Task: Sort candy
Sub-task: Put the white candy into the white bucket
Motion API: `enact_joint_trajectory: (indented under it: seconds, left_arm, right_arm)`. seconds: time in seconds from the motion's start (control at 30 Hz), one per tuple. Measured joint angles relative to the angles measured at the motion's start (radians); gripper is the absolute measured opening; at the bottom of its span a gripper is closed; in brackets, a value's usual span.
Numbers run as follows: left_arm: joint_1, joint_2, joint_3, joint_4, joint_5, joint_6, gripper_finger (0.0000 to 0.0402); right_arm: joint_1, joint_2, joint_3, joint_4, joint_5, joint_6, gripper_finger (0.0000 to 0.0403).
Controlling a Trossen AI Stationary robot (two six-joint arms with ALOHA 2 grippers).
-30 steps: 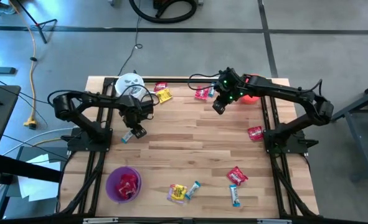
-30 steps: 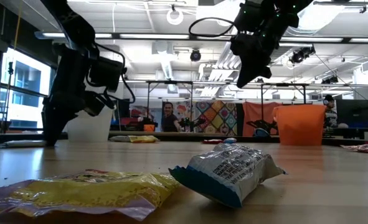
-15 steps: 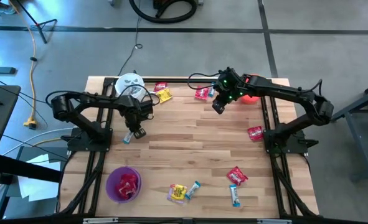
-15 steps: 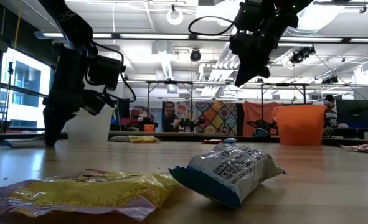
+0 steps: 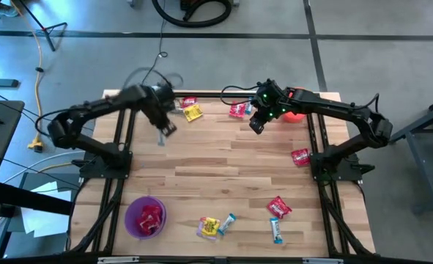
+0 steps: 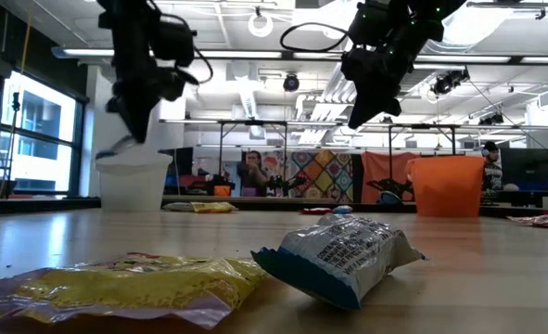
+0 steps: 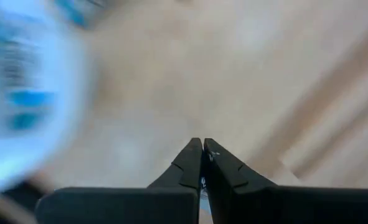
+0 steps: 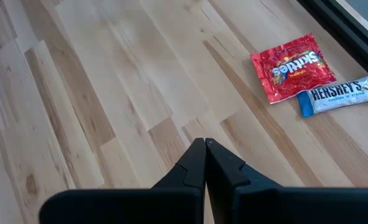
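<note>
My left gripper (image 5: 165, 129) hangs in the air near the table's far left, shut on a light-blue candy (image 6: 115, 147). It is beside the white bucket (image 6: 134, 186), which shows blurred in the left wrist view (image 7: 22, 93). My right gripper (image 5: 256, 126) hovers shut and empty above the far middle of the table. Below it lie a red candy (image 8: 292, 65) and a blue one (image 8: 339, 93). More candy lies flat on the table: red and yellow pieces (image 5: 191, 108) at the far side, red (image 5: 300, 155) at the right. My left gripper pinches the light-blue candy between its two fingers. Only a thin blue sliver (image 7: 201, 184) shows between them in the wrist view. The candy hangs below the fingers, lifted clear of the table, next to the white bucket's rim.
An orange bucket (image 6: 445, 186) stands at the far right, partly under my right arm. A purple bucket (image 5: 145, 217) with red candy stands near left. Yellow and blue candy (image 5: 215, 225), a red piece (image 5: 278, 207) and a blue one (image 5: 275, 230) lie near the front edge.
My left gripper has shut on the light-blue candy that lay on the table's left side. It has then risen fast and swung toward the far edge, up to the white bucket. The candy is lifted clear of the table.
</note>
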Motion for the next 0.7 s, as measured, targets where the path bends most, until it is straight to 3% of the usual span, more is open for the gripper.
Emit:
enact_joint_trajectory:
  seconds: [0.17, 0.27, 0.43, 0.7]
  left_arm:
    - [0.172, 0.0, 0.137, 0.028, -0.209, 0.031, 0.0]
    - [0.258, 0.0, 0.172, 0.096, -0.278, 0.033, 0.0]
    - [0.34, 0.012, 0.146, 0.231, -0.298, 0.082, 0.0]
    - [0.361, 0.059, 0.006, 0.344, -0.254, 0.067, 0.0]
  right_arm:
    - [0.0, 0.0, 0.0, 0.003, 0.0, 0.0, 0.0]
    - [0.0, 0.0, 0.0, 0.003, 0.0, 0.0, 0.0]
    - [0.0, 0.0, 0.0, 0.004, 0.0, 0.001, 0.0]
    - [0.0, 0.0, 0.0, 0.025, 0.001, 0.003, 0.0]
